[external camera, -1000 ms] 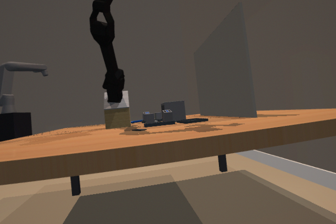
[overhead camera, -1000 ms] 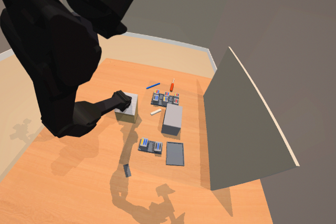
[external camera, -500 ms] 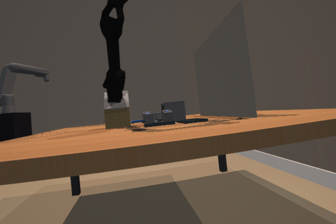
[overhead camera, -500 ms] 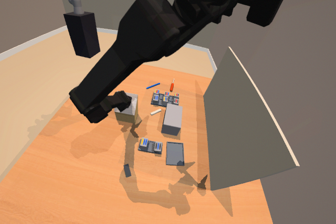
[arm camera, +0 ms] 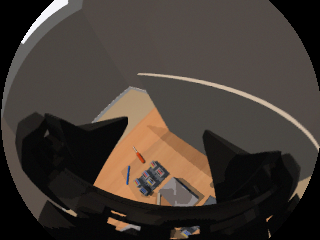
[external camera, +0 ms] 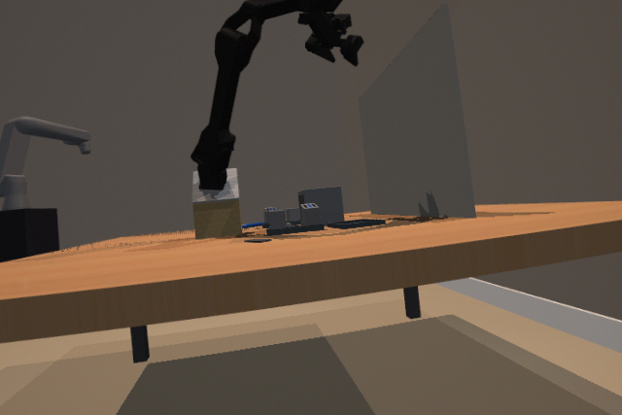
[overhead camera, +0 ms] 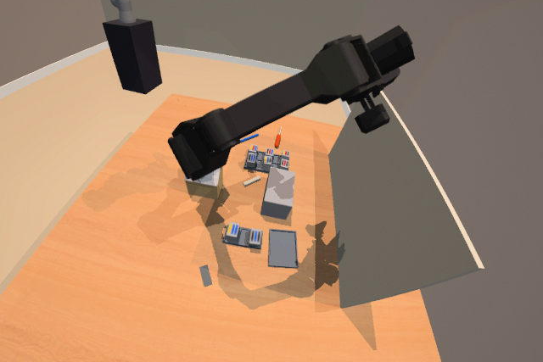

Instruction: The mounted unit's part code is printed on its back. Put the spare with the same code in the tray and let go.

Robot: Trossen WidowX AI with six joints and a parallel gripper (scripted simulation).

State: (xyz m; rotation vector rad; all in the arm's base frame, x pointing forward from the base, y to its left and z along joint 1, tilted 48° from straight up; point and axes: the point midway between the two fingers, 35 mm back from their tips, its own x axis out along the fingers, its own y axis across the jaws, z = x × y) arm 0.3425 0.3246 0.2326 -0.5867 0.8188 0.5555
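Note:
My gripper [external camera: 338, 52] [arm camera: 166, 127] is open and empty, raised high above the table near the top of the tall grey panel [overhead camera: 394, 200] [external camera: 417, 139]. It looks down on the parts from far off. The mounted unit, a plain grey box [overhead camera: 278, 192] [external camera: 324, 201] [arm camera: 176, 192], stands mid-table; its code does not show. The flat grey tray [overhead camera: 282, 247] [external camera: 357, 223] lies just in front of it. Two striped spares on a dark base [overhead camera: 242, 235] lie left of the tray. Several more striped spares [overhead camera: 267, 158] [arm camera: 152, 176] sit behind the unit.
A red screwdriver [overhead camera: 277, 137] [arm camera: 139, 155] and a blue pen [overhead camera: 249, 136] [arm camera: 128, 174] lie at the back. A beige stick [overhead camera: 251, 181] lies by the arm's base block [overhead camera: 204, 185] [external camera: 216, 207]. A small dark card [overhead camera: 204, 275] lies in front. A black pedestal with a grey robot arm stands at the left.

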